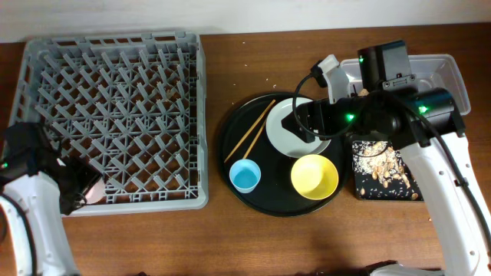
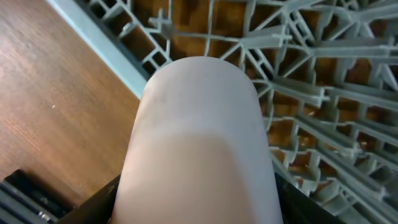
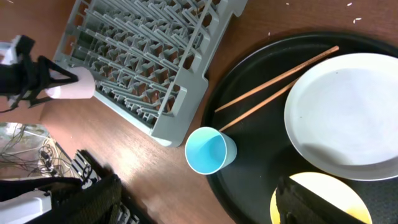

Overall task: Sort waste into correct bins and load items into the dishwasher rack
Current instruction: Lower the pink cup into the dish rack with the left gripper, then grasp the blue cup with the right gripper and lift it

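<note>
My left gripper (image 1: 77, 188) is shut on the small pink cup (image 1: 94, 192) at the front-left corner of the grey dishwasher rack (image 1: 115, 40). In the left wrist view the cup (image 2: 199, 124) fills the space between the fingers (image 2: 196, 208), over the rack's edge (image 2: 311, 93). My right gripper (image 1: 298, 121) is open and empty above the pale grey plate (image 1: 285, 134) on the round black tray (image 1: 230, 146). The chopsticks (image 1: 250, 130), blue cup (image 1: 245, 175) and yellow bowl (image 1: 314, 176) also lie on that tray. The right wrist view shows the blue cup (image 3: 210, 151), chopsticks (image 3: 273, 81) and plate (image 3: 348, 112).
A clear tub (image 1: 449, 73) stands at the back right. A shallow black tray (image 1: 360, 184) holding tan food scraps (image 1: 383, 165) sits in front of it, partly under my right arm. Crumbs lie inside the rack.
</note>
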Robot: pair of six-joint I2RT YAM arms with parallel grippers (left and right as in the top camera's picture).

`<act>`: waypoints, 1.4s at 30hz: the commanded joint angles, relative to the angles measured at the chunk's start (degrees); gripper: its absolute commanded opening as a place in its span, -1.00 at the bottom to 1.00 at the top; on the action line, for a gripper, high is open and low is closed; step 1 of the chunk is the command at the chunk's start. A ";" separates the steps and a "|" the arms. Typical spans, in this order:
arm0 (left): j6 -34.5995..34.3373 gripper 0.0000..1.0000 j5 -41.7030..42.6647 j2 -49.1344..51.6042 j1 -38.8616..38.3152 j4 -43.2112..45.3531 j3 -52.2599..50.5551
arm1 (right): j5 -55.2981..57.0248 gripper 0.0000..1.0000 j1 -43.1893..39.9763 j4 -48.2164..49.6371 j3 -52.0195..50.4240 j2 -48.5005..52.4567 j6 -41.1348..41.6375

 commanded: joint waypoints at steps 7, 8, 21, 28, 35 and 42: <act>-0.59 0.14 -0.13 8.83 0.24 5.33 -0.24 | 1.55 0.61 0.33 -2.12 0.00 0.33 -0.42; -0.57 0.15 -0.13 9.09 0.24 5.01 -0.24 | 1.55 0.61 0.33 -2.25 -0.20 0.33 -0.42; 0.24 0.98 4.87 9.05 0.24 3.93 0.55 | 1.57 0.61 1.03 3.74 -14.16 0.44 1.16; 15.98 0.94 24.15 -0.22 -8.33 5.20 6.14 | 13.03 0.32 14.71 20.02 -25.40 2.51 7.54; 20.87 0.96 37.11 -3.43 -19.43 6.71 6.14 | 30.21 -0.24 23.12 26.77 -26.34 17.59 16.70; 20.85 0.98 44.61 -3.43 -22.27 7.50 6.14 | 27.78 -0.92 21.70 20.55 -22.67 12.52 16.41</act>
